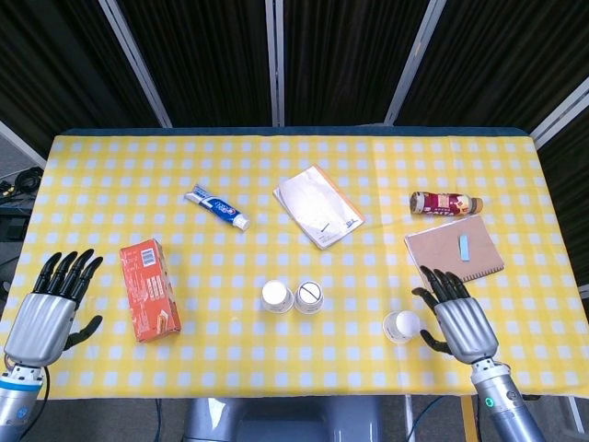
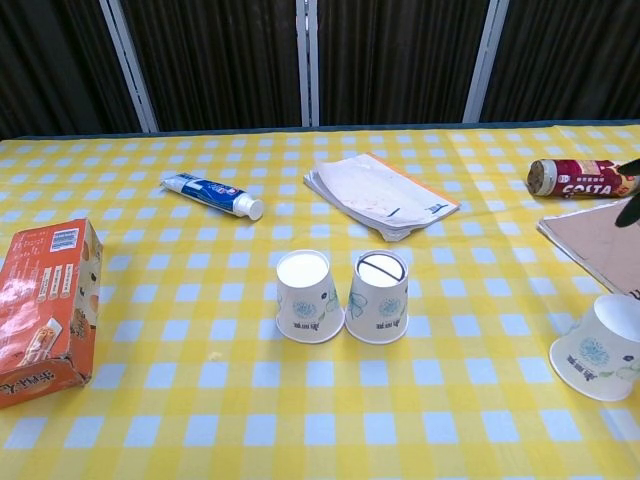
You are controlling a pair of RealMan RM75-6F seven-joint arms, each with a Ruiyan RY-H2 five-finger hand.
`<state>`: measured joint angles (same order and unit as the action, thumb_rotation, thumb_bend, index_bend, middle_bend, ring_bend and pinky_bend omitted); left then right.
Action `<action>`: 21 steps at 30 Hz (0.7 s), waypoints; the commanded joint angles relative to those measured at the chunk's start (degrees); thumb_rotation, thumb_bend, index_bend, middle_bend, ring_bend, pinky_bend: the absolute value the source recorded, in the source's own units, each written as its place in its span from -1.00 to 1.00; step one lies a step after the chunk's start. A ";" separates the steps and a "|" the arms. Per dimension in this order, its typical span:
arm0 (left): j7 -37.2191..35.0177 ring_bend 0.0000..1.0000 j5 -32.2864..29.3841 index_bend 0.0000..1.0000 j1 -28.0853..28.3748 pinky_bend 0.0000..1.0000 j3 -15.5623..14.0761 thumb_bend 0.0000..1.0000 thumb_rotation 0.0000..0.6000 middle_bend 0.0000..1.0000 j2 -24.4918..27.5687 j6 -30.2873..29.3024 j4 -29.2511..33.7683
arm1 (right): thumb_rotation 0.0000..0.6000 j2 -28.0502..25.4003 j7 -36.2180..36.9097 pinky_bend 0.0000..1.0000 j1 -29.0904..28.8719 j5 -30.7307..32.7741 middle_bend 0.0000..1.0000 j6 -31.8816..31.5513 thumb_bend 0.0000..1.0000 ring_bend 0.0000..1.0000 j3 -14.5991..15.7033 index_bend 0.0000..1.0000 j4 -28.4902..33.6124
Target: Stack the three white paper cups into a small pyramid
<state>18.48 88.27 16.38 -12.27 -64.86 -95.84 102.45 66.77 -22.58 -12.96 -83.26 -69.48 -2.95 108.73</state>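
The right hand (image 1: 460, 320) hovers near the front edge of the tabletop (image 1: 110, 166) toward its right corner, fingers spread and holding nothing. Just to its left, nearly touching the thumb side, stands the lone cup (image 1: 401, 325), upside down on its rim, so the hand would need only a short sideways reach to close around it. Further left, near the middle of the front edge, the other two cups (image 2: 343, 296) stand inverted side by side, touching or almost so, forming the base. The lone cup would have to travel left and be set across their tops. The left hand (image 1: 46, 308) is released too, fingers apart, at the front left corner beyond the orange box (image 1: 147, 289), and is much farther from the lone cup.
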 commanded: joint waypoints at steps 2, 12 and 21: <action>-0.03 -1.00 0.58 -1.00 -0.65 -1.00 0.98 -0.51 1.00 -1.00 0.45 1.23 0.25 | 1.00 1.54 -5.10 -0.82 -1.87 4.67 -1.00 3.35 -0.64 -1.00 0.49 -0.41 2.77; 0.03 -1.00 1.85 -1.00 -2.32 -1.00 3.16 -0.50 1.00 -1.00 0.85 3.18 0.50 | 1.00 2.01 -8.77 -0.84 -3.01 8.17 -1.00 3.91 -0.65 -1.00 1.32 -0.42 4.49; -0.07 -1.00 2.88 -1.00 -3.53 -1.00 4.74 -0.51 1.00 -1.00 1.14 4.61 0.65 | 1.00 3.34 -10.98 -0.85 -4.37 11.86 -1.00 4.54 -0.66 -1.00 1.33 -0.52 2.95</action>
<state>18.48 91.08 12.93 -7.63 -63.77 -91.31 103.09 69.62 -33.09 -16.98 -72.20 -65.15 -1.52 112.20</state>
